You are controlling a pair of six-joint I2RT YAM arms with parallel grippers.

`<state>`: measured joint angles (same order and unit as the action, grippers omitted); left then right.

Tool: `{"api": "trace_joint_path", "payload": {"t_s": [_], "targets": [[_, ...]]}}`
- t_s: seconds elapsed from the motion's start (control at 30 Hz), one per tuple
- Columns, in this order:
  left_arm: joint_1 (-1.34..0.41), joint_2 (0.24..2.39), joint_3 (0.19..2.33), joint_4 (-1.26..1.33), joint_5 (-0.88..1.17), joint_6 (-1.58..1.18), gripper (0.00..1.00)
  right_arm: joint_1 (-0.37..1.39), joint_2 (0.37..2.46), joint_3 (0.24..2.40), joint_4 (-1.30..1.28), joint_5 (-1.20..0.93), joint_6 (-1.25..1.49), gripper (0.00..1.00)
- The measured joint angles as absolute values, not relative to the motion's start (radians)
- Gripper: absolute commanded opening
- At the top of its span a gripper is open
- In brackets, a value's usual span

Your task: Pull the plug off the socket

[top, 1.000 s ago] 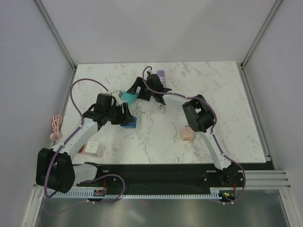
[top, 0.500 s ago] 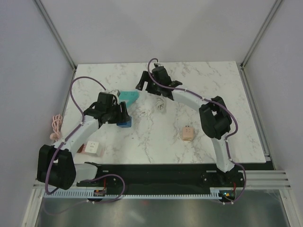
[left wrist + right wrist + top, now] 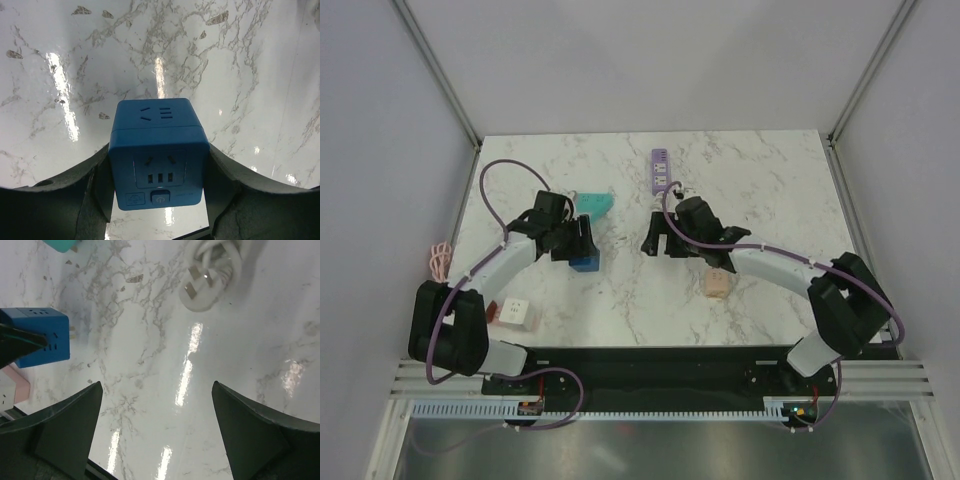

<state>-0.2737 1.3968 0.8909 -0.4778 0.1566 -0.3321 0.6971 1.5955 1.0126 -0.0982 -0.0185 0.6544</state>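
Note:
A slim lilac strip lies at the far middle of the table, with its coiled white cord and white prong plug (image 3: 207, 270) just nearer. A small beige block rests on the marble well apart from the strip, beside my right forearm. My right gripper (image 3: 657, 241) (image 3: 155, 390) hangs open over bare marble between the strip and the beige block, holding nothing. My left gripper (image 3: 582, 245) (image 3: 157, 187) is shut on the socket, a blue cube, at the left.
The plug, a teal adapter (image 3: 593, 203), lies beyond the blue cube. A white-and-pink block (image 3: 515, 312) sits near the front left, and a pink cord (image 3: 440, 262) hangs off the left edge. Metal frame posts stand at the table's far corners.
My right arm has drawn back from over the lilac strip toward the middle of the table, leaving the strip uncovered. The left gripper with the blue cube has barely shifted.

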Motion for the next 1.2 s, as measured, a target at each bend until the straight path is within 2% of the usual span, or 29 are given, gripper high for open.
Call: {"api": "trace_joint_path", "payload": {"t_s": [0.1, 0.27, 0.33, 0.37, 0.43, 0.5, 0.63, 0.8, 1.2], "targets": [[-0.271, 1.407, 0.891, -0.48, 0.18, -0.332, 0.14, 0.691, 1.512, 0.896, -0.092, -0.001, 0.659, 0.98], [-0.269, 1.418, 0.891, -0.461, 0.259, -0.332, 0.18, 0.689, 1.396, 0.783, -0.072, 0.009, 0.687, 0.98], [-0.269, 1.436, 0.891, -0.455, 0.29, -0.332, 0.23, 0.69, 1.371, 0.77, -0.065, 0.009, 0.696, 0.98], [-0.269, 1.446, 0.891, -0.453, 0.3, -0.332, 0.32, 0.69, 1.362, 0.768, -0.06, 0.009, 0.701, 0.98], [-0.269, 1.461, 0.891, -0.453, 0.321, -0.332, 0.39, 0.692, 1.344, 0.767, -0.056, 0.009, 0.707, 0.98], [-0.269, 1.466, 0.891, -0.453, 0.333, -0.332, 0.44, 0.695, 1.327, 0.767, -0.05, 0.01, 0.71, 0.98], [-0.269, 1.468, 0.891, -0.439, 0.37, -0.332, 0.43, 0.705, 1.309, 0.767, -0.038, 0.017, 0.713, 0.98], [-0.278, 1.495, 0.888, -0.403, 0.449, -0.344, 0.28, 0.722, 1.294, 0.759, -0.038, 0.027, 0.722, 0.98], [-0.508, 1.563, 0.87, -0.205, 0.568, -0.543, 0.29, 0.727, 1.129, 0.743, -0.072, 0.122, 0.721, 0.98]]}}
